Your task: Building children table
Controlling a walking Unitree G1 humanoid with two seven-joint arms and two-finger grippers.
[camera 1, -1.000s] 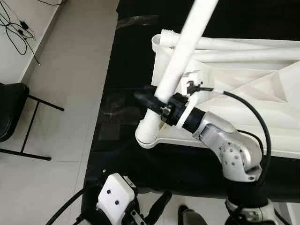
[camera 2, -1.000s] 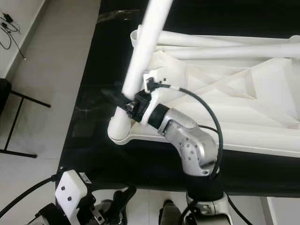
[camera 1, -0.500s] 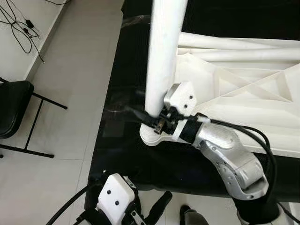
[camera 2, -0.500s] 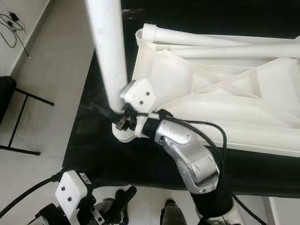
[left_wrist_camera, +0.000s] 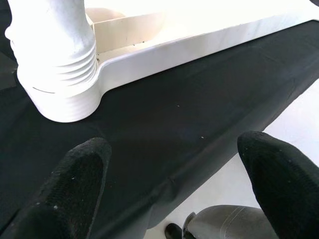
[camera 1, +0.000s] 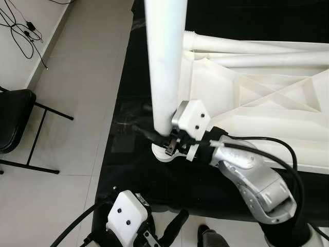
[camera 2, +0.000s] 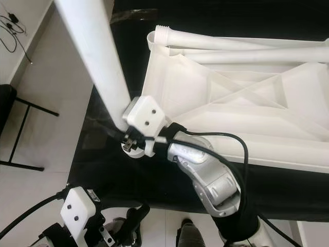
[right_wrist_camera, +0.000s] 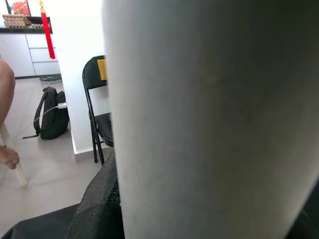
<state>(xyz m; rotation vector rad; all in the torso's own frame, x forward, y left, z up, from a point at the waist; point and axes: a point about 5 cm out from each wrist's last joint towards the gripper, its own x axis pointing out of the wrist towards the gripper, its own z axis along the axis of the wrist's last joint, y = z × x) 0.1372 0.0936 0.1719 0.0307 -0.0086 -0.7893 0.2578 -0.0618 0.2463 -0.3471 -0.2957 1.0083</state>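
- White plastic tabletop (camera 1: 257,98): lies underside up on a black cloth-covered surface (camera 1: 133,67), right half of the head views; ribs and two loose white legs along its upper edge.
- Long white plastic table leg (camera 1: 165,62): stands near upright from the top of the frame, its ribbed lower end seated in the round corner socket (left_wrist_camera: 65,99) of the tabletop, centre-left.
- Right gripper (camera 1: 163,138): black fingers clamped around the leg just above the socket.
- Left gripper (left_wrist_camera: 169,199): bottom of frame, fingers spread wide, holding nothing, over the black surface near the socket.
- Black folding chair (camera 1: 13,123): left edge, on grey floor tiles.
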